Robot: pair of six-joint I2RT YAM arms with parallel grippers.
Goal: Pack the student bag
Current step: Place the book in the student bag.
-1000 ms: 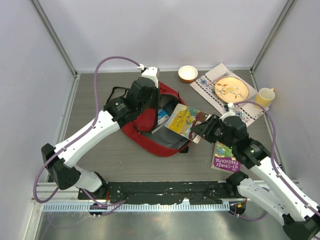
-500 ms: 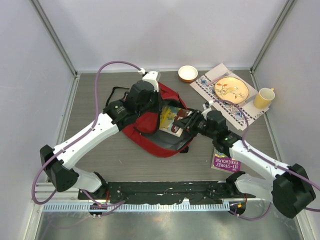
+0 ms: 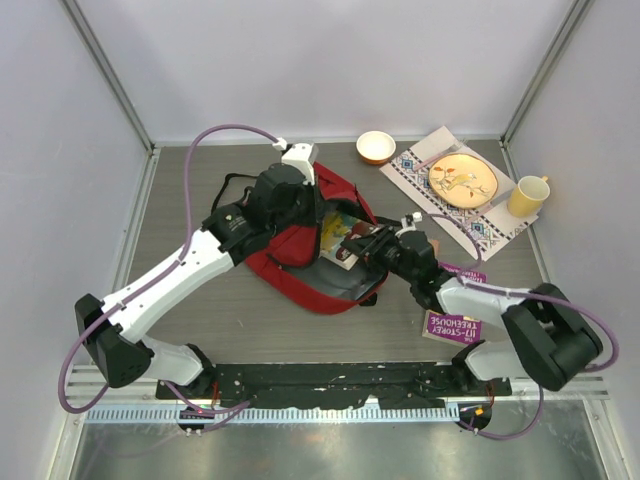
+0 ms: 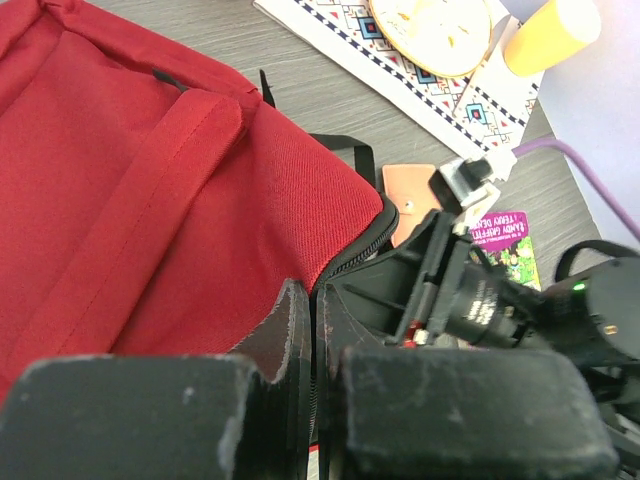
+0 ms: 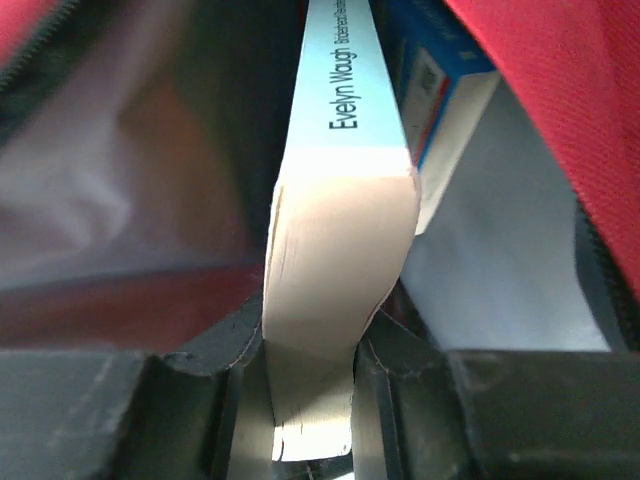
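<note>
The student bag (image 3: 290, 262), a soft red backpack, lies left of the table's middle with its main opening facing right. My left gripper (image 3: 316, 212) is shut on the zipper edge of that opening (image 4: 352, 250) and holds it up; the left gripper (image 4: 315, 300) has the edge pinched between its fingers. My right gripper (image 3: 354, 243) is shut on a paperback book (image 3: 342, 230) that sits partly inside the opening. The right wrist view shows that book (image 5: 345, 180) spine-up between the jaws of the right gripper (image 5: 310, 340). A blue-edged book (image 5: 440, 90) stands beside it in the bag (image 5: 560, 90).
A purple book (image 3: 452, 322) lies on the table under the right arm. At the back right a yellow plate (image 3: 461, 178) sits on a patterned mat (image 3: 415, 168), with a yellow cup (image 3: 528, 194) beside it. A small bowl (image 3: 376, 147) stands behind the bag.
My right gripper has carried the paperback left, from over the bag's right rim down into the opening. The left gripper has stayed shut on the bag's edge, hardly moving.
</note>
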